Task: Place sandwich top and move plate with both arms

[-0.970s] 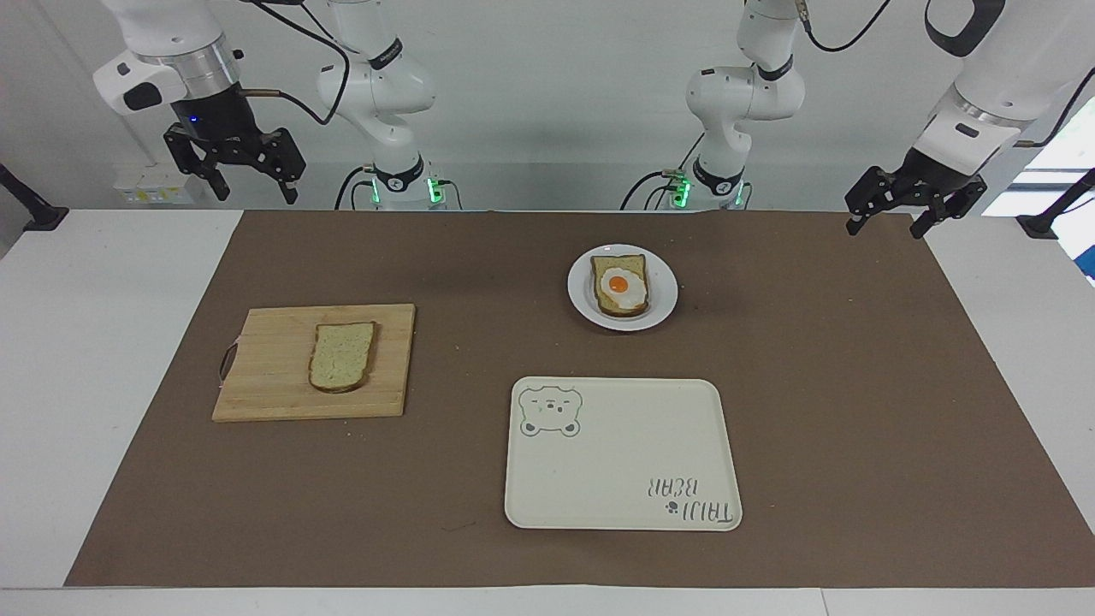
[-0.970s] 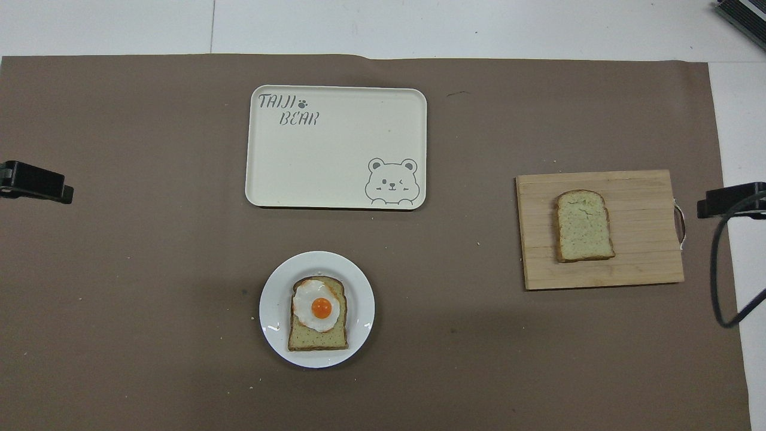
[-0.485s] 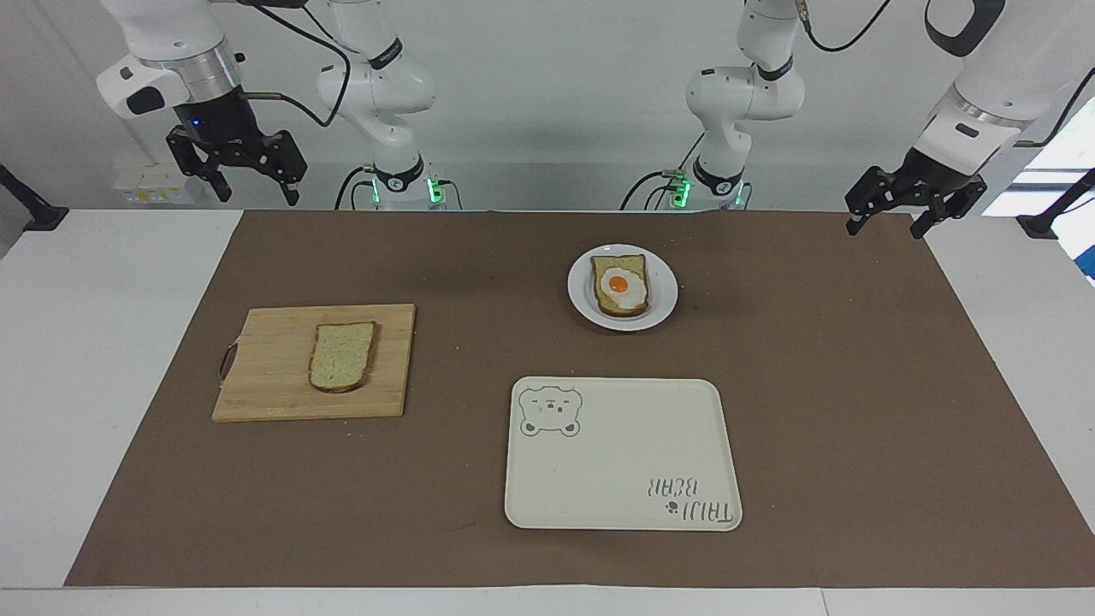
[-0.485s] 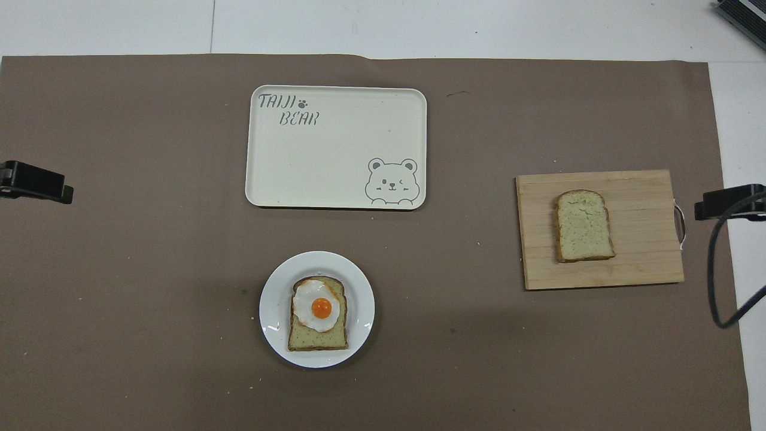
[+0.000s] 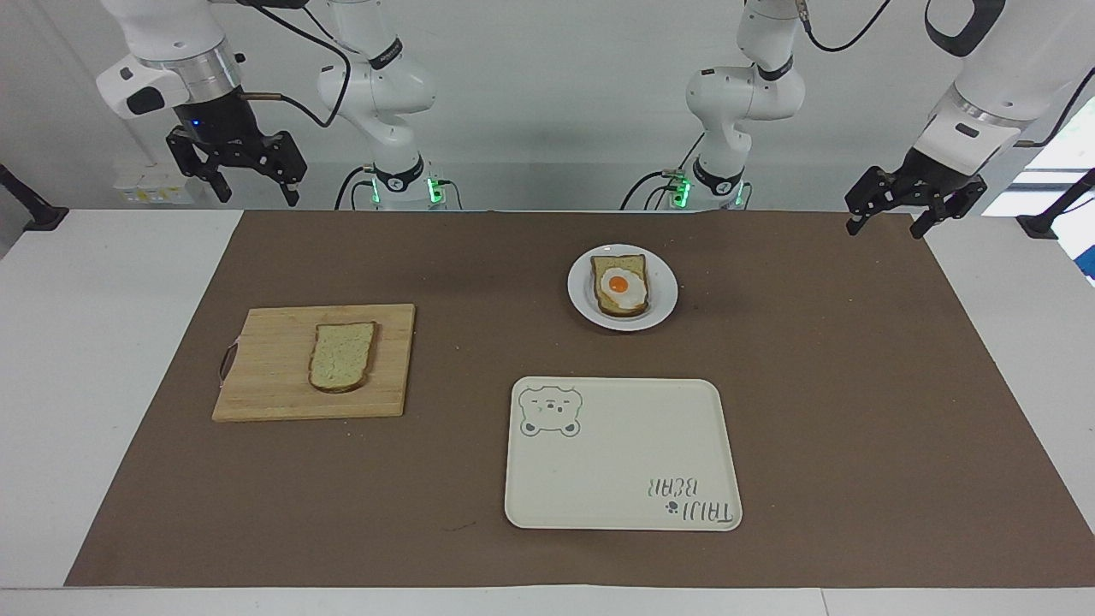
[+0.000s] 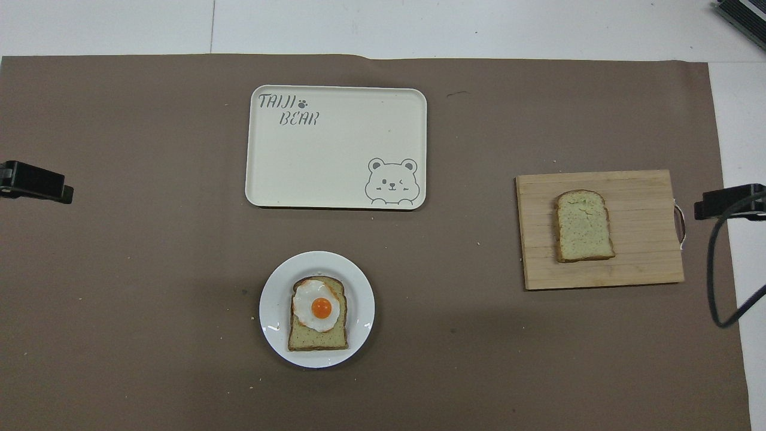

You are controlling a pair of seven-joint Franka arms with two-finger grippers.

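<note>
— How are the fingers set?
— Both the left gripper and right gripper are spread, nothing held, raised at the left and right sides of the table.
— And the food?
— The sandwich top is laid on the cutting board; the plate, bearing the egg bread, is set nearer the robots than the tray.

Brown mat over white table. Glossy white plate; on it, brown-crusted bread slice with white fried egg, orange yolk. Pale speckled sandwich top, brown crust, on light striped wooden board. Cream tray, grey bear drawing and lettering.
</note>
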